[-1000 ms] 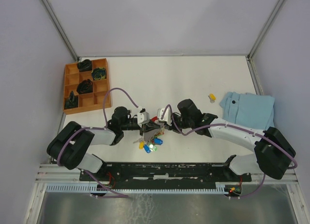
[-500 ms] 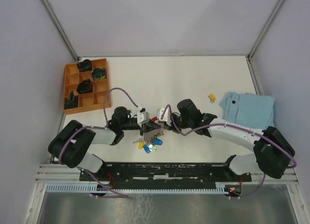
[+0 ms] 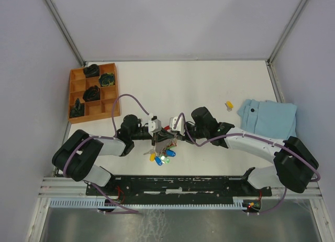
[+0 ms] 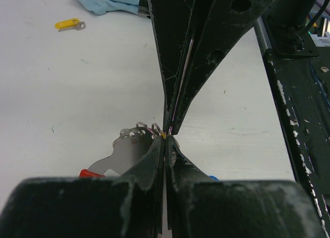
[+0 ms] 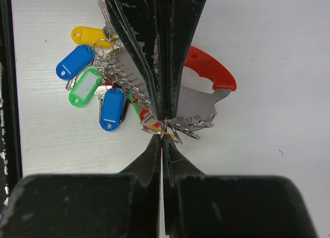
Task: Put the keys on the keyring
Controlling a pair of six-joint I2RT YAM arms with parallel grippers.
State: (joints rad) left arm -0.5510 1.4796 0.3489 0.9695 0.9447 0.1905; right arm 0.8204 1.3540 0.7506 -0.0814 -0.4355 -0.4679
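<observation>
Far left, the tray (image 3: 91, 92) is out of play. The action is at the near middle of the surface (image 3: 183, 85): the left gripper (image 3: 158, 139) (image 3: 168, 139) is pinched right down, nose to nose with the right gripper, also clamped tight, both tips on the keyring (image 3: 163, 144). Exactly what each one nips, I can't tell. The keys (image 3: 162, 157) on it trail just below. Good form here, I'd say: one side holds dead steady, the other works in tiny moves, no tugging the bunch. The top view blurs that meeting point, but the right wrist shows small rings at the tips, blue, green and yellow tags, and the red handle (image 5: 209, 68). Only the top and left wrist catch the loose yellow key (image 3: 229, 104), well off right by the cloth (image 3: 267, 119), not yet on.
</observation>
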